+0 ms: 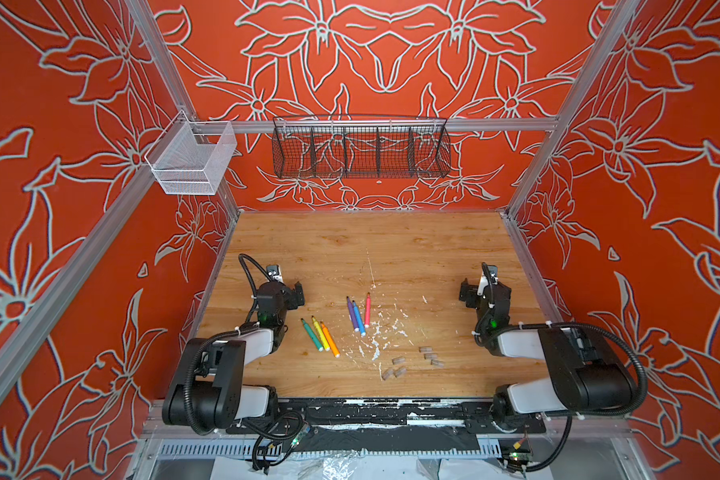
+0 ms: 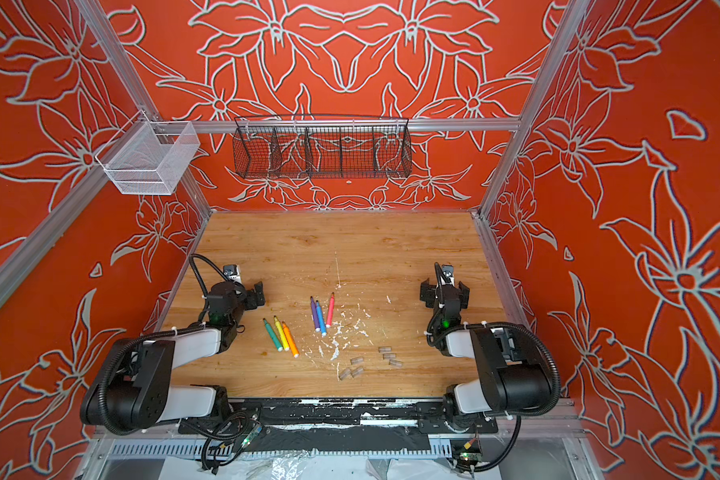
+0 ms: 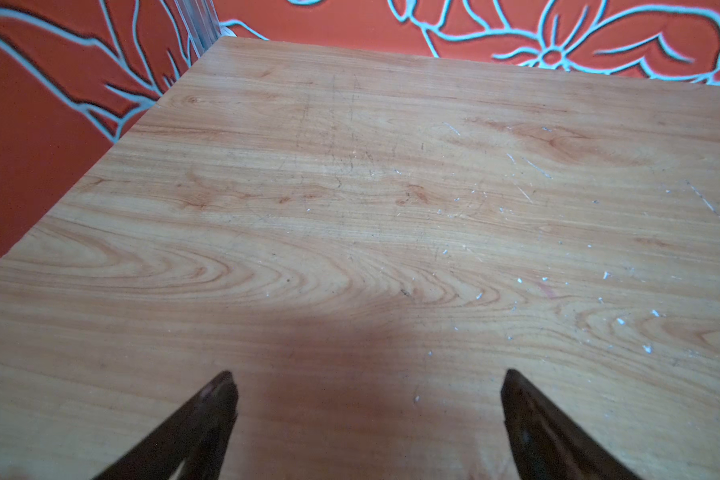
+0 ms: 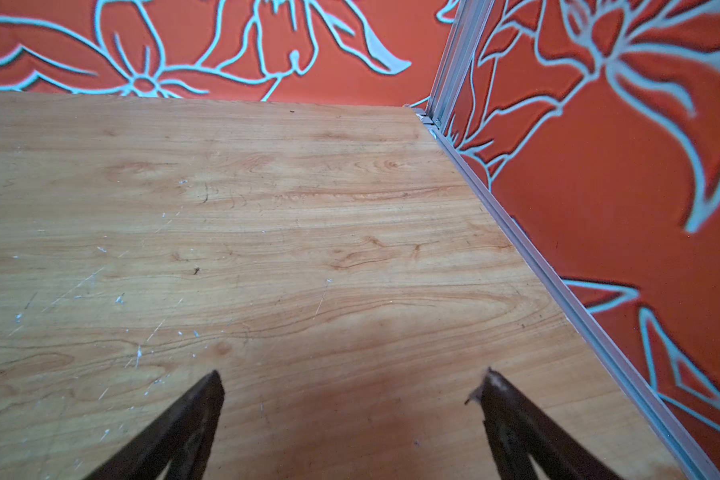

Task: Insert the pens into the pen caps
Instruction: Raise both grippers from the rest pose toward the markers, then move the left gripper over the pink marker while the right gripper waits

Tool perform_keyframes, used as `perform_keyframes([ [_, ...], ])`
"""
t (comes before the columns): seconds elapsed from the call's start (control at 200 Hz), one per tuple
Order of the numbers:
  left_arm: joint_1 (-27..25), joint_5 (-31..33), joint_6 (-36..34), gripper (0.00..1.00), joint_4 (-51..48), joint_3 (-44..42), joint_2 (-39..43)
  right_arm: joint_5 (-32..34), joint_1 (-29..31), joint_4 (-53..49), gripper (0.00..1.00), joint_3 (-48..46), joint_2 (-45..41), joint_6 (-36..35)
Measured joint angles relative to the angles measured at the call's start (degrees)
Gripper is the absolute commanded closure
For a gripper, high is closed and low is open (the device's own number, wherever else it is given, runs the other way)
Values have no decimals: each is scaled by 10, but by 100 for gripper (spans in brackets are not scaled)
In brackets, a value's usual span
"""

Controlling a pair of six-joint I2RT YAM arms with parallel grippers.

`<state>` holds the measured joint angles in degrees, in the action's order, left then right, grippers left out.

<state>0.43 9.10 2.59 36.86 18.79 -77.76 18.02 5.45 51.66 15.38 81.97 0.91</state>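
- At the very front, a black rail point(image 1: 371, 409) spattered with white carries the bases of both arms.
- Just beyond it, six pen caps point(image 1: 430, 356) lie on their sides on the table, right of centre. They form two loose threes, seen in both top views point(image 2: 387, 355).
- Further back and to the left lie the pens point(image 1: 358, 318), also in two threes and all uncapped.
- The green pen point(image 1: 312, 334), yellow pen point(image 1: 321, 333) and orange pen point(image 1: 330, 340) lie side by side. Their long axes slant with the tips to the far left and the white ends to the near right.
- The purple pen point(image 1: 351, 312), blue pen point(image 1: 358, 318) and pink pen point(image 1: 367, 310) fan out from white ends close together. Their tips point towards the back wall.
- The left claw point(image 3: 366, 382) hangs low over bare wood with its jaws wide and nothing between them. It is left of the green pen and well apart from it.
- The right claw point(image 4: 352, 382) is likewise spread wide and empty at the right side. The caps lie nearer the front and well clear of it.
- The table point(image 1: 350, 249) is pale wood grain, scratched and dotted with white flecks point(image 1: 377, 336) around the middle.
- Orange-red walls point(image 1: 59, 208) with pale flower outlines enclose it on three sides.
- A black wire basket point(image 1: 360, 147) and a white mesh basket point(image 1: 192, 162) hang from a metal bar.
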Motion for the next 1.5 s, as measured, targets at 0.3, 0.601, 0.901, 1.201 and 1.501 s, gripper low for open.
perform_keyframes([
  [0.3, -2, 20, 7, 3, -77, 24, 40, 9, 6, -21, 3, -14, -59, -1],
  [0.601, -2, 30, 90, 3, -216, 74, 229, 88, 16, -295, 3, 75, -303, 123],
  [0.901, -3, -42, 189, 3, -462, 220, 337, -82, 15, -662, 3, 328, -357, 277],
  [1.201, 14, 19, 291, 3, -703, 268, 344, -184, 15, -691, 3, 140, -559, 332],
  [1.501, 14, -125, 300, 3, -675, 220, 325, -155, 15, -664, 6, 116, -518, 314],
])
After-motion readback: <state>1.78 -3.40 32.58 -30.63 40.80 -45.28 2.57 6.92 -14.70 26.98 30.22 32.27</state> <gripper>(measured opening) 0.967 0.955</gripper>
